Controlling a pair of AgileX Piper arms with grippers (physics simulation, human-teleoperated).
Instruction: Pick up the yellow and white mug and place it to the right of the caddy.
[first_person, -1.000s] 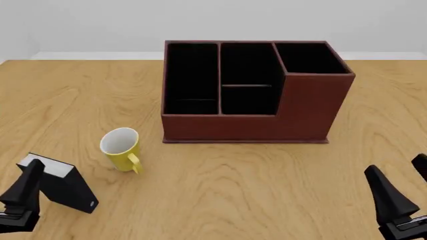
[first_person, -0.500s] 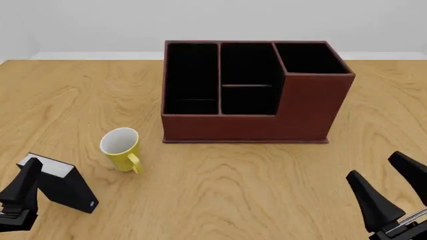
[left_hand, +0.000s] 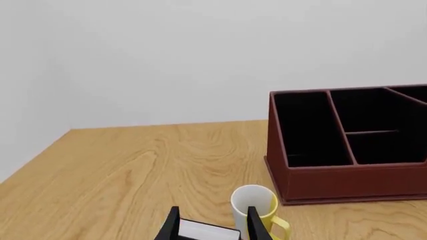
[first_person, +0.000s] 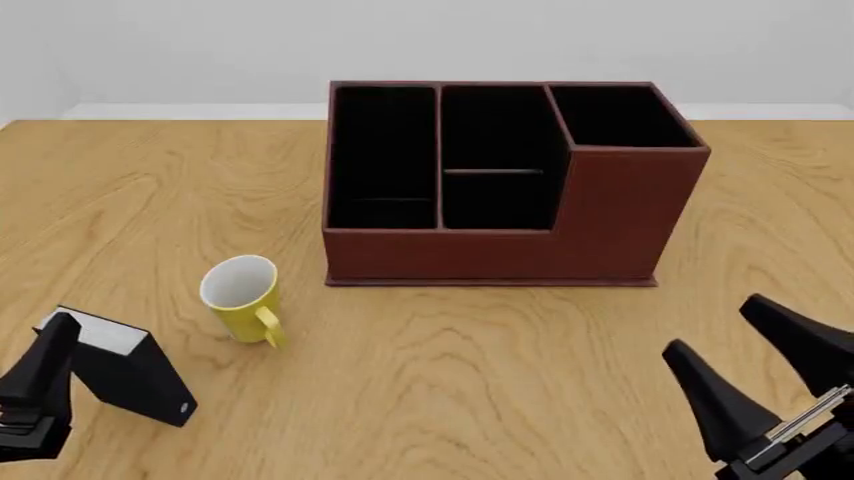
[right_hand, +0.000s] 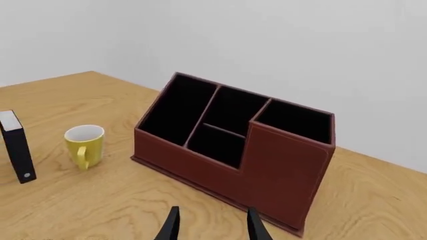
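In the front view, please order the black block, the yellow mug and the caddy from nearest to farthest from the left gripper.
1. black block: right beside the left gripper, at the near left.
2. yellow mug: farther forward and to the right, standing upright left of the caddy.
3. caddy: farthest, at the table's middle toward the back.

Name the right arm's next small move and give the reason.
Probably swing the right gripper left across the table toward the yellow and white mug. Its jaws stand open and empty, the mug stands upright left of the caddy, untouched, handle facing the arms.
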